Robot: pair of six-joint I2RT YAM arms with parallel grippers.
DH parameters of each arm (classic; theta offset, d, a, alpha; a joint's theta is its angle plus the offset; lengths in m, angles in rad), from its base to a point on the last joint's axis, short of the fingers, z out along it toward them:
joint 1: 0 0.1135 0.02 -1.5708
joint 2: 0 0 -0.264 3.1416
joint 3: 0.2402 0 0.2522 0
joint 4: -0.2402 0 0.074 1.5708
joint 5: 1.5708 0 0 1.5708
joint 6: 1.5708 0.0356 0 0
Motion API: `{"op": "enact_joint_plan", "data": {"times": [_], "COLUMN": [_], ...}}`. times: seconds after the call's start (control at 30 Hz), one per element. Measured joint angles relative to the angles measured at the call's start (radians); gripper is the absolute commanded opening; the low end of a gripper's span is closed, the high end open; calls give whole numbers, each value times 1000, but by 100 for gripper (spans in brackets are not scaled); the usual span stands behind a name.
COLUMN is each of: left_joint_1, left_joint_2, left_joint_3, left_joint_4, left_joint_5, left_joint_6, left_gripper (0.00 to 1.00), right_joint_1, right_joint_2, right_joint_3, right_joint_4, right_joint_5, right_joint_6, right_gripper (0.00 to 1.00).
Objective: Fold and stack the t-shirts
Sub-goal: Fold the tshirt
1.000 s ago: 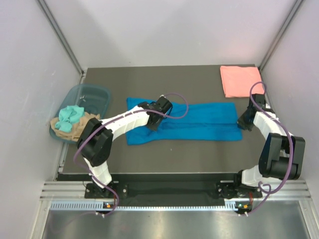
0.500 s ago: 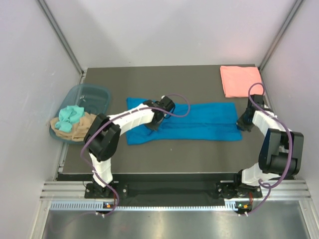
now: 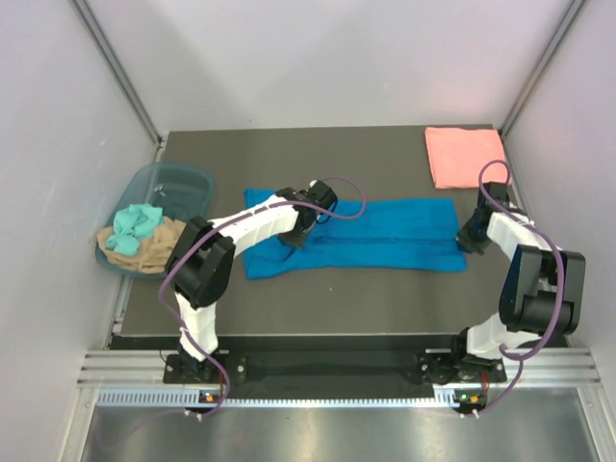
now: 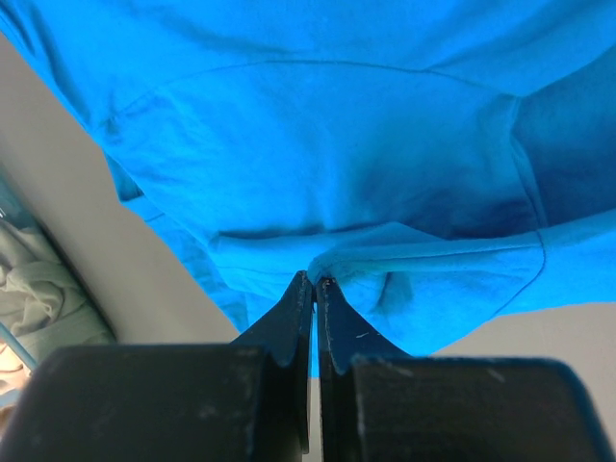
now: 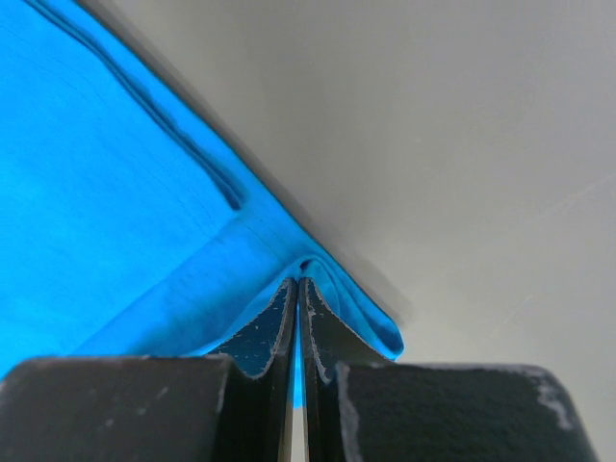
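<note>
The blue shirt (image 3: 385,236) lies mid-desk, its long axis running left to right. The left gripper (image 4: 315,280) pinches a fold near its left end. The right gripper (image 5: 296,282) pinches its right hem, probably by a corner. The pink shirt (image 3: 465,156) lies at the far right corner.

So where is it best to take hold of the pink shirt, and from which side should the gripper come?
Probably the near edge of the pink shirt, pinched from above, coming from the near side. It lies flat and folded in the far right corner of the table, so only an edge offers a lip, and the far and right edges lie along the table's rim.
</note>
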Motion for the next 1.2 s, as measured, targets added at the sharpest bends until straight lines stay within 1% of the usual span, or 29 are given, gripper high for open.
{"op": "enact_joint_plan", "data": {"times": [0.33,0.67,0.73,0.77,0.8,0.87,0.9,0.93,0.97,1.0,1.07,1.2], "left_joint_1": [0,0,0,0,0,0,0,0,0,0,0,2], "left_joint_2": [23,54,57,58,59,60,60,60,60,60,60,60], "left_joint_3": [5,35,39,40,41,44,45,50,55,60,73,106], "left_joint_4": [-23,-51,-54,-58,-61,-68,-71,-78,-84,-87,-94,-98], "left_joint_5": [-1,-1,0,1,2,2,2,2,2,2,3,11], "left_joint_6": [1,1,1,1,1,1,1,1,3,-3,-9,-30], "left_gripper": [0,0,4,6,7,14,18,29,34,37,40,41], "right_joint_1": [0,0,0,0,0,0,0,0,0,0,0,1], "right_joint_2": [14,80,82,82,82,86,88,89,89,88,83,31], "right_joint_3": [51,91,91,92,95,104,109,111,116,116,116,115], "right_joint_4": [1,-6,-6,-6,-8,-7,-5,0,-1,4,6,3], "right_joint_5": [-4,-4,-4,-4,-5,-9,-16,-24,-31,-40,-55,-76], "right_joint_6": [1,1,2,2,2,2,-3,-9,-13,-18,-30,-35], "right_gripper": [0,0,1,3,9,16,24,28,34,36,40,41]}}
